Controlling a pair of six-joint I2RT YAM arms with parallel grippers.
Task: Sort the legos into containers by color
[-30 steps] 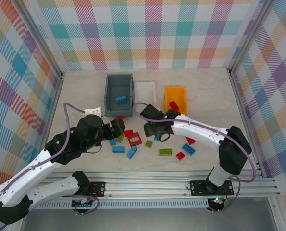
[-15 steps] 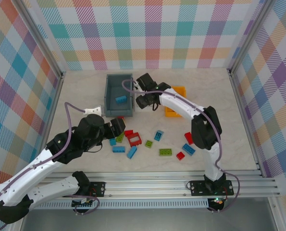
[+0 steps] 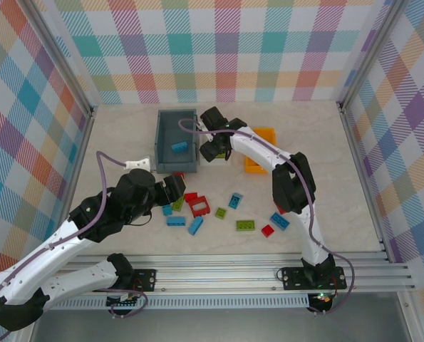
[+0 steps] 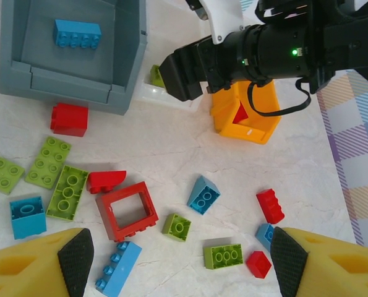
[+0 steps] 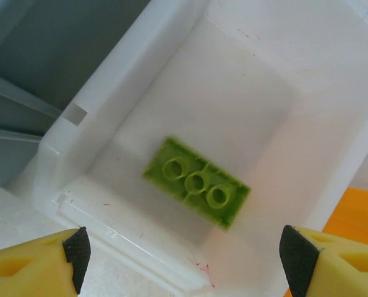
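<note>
Three bins stand in a row at the far side of the desk: the grey bin, the white bin and the orange bin. Only the right wrist view looks into the white bin: a lime brick, underside up and slightly blurred, sits mid-frame over the bin's floor; whether it rests there I cannot tell. The right tool hangs above it, fingers wide apart, nothing between them. From above, that tool and its arm cover most of the white bin.

The left wrist view adds a blue brick in the grey bin at upper left, a red piece inside the orange bin, and a red brick on the desk just beside the grey bin's near wall. The left tool stands wide and empty, its yellow fingers at the lower corners. Between it and the bins lie loose legos: a red frame near the middle, green ones at the left, blue and red ones to the right. The right arm crosses the upper right of that view, hiding the orange bin's far end.

Bare desk lies right of the orange bin and left of the grey bin, up to the plaid walls
</note>
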